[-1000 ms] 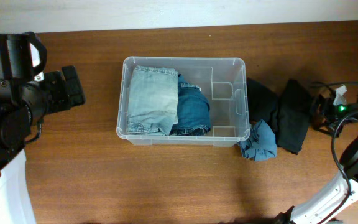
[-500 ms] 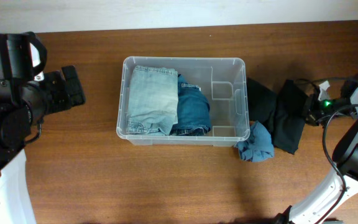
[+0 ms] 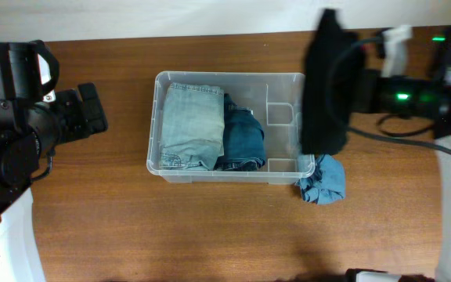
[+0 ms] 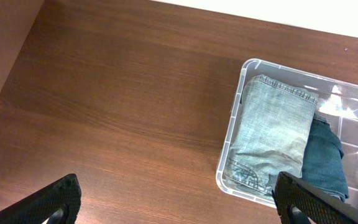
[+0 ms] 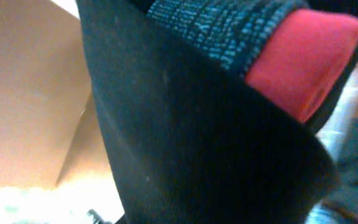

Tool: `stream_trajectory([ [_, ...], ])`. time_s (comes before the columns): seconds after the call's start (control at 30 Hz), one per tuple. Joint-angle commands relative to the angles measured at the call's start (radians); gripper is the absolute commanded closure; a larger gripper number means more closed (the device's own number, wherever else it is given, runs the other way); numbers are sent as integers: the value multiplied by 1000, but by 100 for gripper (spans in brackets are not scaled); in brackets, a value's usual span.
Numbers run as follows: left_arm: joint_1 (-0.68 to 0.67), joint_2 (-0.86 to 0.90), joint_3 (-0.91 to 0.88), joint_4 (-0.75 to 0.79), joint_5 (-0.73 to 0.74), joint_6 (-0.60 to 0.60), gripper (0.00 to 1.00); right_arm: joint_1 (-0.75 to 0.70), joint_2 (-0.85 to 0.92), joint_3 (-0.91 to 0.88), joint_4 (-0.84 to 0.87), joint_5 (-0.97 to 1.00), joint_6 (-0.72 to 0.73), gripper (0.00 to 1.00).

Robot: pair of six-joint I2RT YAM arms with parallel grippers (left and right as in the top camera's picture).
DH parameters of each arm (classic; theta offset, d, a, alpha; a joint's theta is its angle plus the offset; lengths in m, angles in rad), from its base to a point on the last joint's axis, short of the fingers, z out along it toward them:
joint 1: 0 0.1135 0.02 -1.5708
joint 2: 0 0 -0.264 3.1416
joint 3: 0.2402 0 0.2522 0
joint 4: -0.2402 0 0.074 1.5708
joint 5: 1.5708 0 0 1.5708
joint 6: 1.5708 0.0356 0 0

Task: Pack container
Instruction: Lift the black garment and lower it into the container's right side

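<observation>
With the container (image 3: 229,75) mid-worktop (image 3: 210,227) and one end unfilled, the right fingers (image 5: 216,25), seemingly pinching the black garment (image 3: 323,86) that filled their camera, had to clear the rim before lowering, while the left fingers (image 4: 55,199) hung spread, idle.

Blurred black garment (image 5: 185,143) fills right wrist view; left wrist crops container (image 4: 230,134).

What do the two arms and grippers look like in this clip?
Left arm: bulky black housings on a white base link, black fingers. Right arm: black housings, white links, a lit green light, thin black cable.
</observation>
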Motion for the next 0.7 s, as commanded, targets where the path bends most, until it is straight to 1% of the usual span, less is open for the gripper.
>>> stream_trajectory([
  [0.0, 3, 0, 8, 0, -11, -9, 0, 139, 59, -9, 39, -24, 65, 85],
  [0.13, 3, 0, 8, 0, -11, -9, 1, 249, 130, -9, 129, -14, 120, 85],
  [0.23, 3, 0, 8, 0, -11, -9, 1, 283, 193, -9, 156, 50, 140, 85],
  [0.33, 3, 0, 8, 0, -11, -9, 0, 282, 267, -26, 154, 63, 137, 85],
  [0.37, 3, 0, 8, 0, -11, -9, 1, 282, 298, -32, 153, 66, 115, 85],
  [0.5, 3, 0, 8, 0, -11, -9, 1, 282, 394, -35, 148, 218, 111, 85],
  [0.67, 3, 0, 8, 0, -11, -9, 1, 283, 414, -35, 150, 236, 111, 85],
])
